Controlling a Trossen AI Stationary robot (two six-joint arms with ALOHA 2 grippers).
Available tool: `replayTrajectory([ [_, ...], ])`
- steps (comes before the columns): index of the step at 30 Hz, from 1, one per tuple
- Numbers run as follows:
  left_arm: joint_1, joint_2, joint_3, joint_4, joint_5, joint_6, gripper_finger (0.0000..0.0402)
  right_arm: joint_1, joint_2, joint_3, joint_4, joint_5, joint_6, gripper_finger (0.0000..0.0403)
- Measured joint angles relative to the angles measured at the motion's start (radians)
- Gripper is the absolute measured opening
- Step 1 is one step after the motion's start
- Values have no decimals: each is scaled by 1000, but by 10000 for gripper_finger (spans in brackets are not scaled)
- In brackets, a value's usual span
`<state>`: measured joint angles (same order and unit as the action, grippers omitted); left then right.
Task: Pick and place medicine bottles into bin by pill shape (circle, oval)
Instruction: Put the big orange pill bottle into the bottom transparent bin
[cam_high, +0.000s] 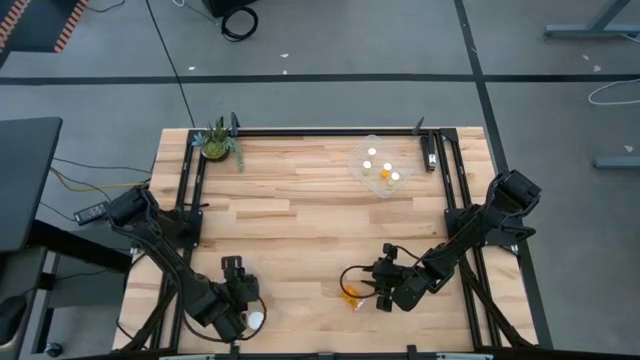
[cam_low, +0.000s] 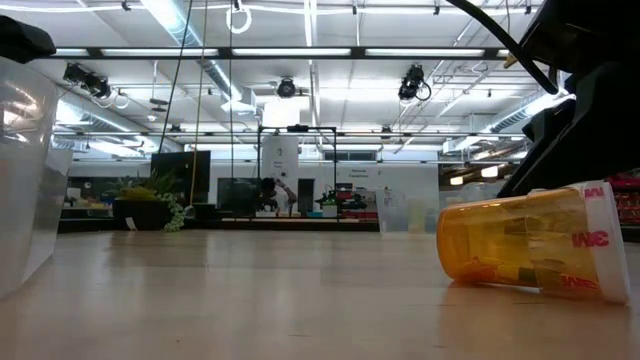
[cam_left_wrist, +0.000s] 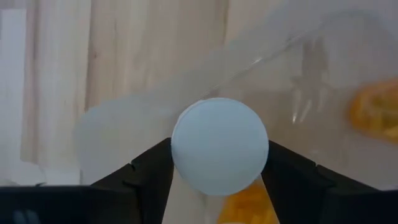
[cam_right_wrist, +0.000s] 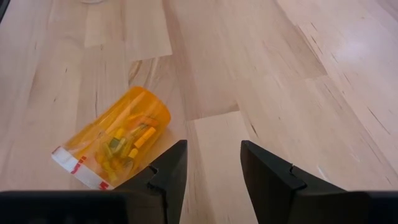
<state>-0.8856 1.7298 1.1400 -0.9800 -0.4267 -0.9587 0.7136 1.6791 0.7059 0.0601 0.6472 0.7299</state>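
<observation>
My left gripper (cam_high: 250, 318) hangs at the table's near left, shut on a medicine bottle with a round white cap (cam_left_wrist: 219, 146) and an orange body (cam_left_wrist: 249, 208). It is over a clear bin (cam_left_wrist: 130, 118), where another orange bottle (cam_left_wrist: 376, 112) shows through the plastic. A second orange bottle (cam_right_wrist: 118, 146) lies on its side on the wood at the near right. My right gripper (cam_right_wrist: 214, 155) stands open just beside it with nothing between its fingers; I cannot tell whether one finger (cam_right_wrist: 168, 171) touches it. My left gripper pinches the bottle's white cap by its rim (cam_left_wrist: 177, 149) between its two fingers, one on either side. The fingers come from above, slanting down. The cap's flat top faces up and the orange body hangs below it, clear of the table.
A second clear bin (cam_high: 380, 168) with several white-capped bottles stands at the far right. A small potted plant (cam_high: 218, 143) sits at the far left corner. Black frame rails (cam_high: 190, 190) run along the table's sides. Bare wood lies across the middle (cam_high: 320, 220).
</observation>
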Motion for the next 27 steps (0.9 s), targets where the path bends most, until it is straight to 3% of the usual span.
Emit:
replayTrajectory([
  [12, 15, 1, -2, -11, 29, -17, 249, 0, 0, 0, 1, 0, -1, 156],
  [27, 34, -107, 15, -43, 35, -5, 301, 0, 0, 0, -7, -6, -1, 156],
])
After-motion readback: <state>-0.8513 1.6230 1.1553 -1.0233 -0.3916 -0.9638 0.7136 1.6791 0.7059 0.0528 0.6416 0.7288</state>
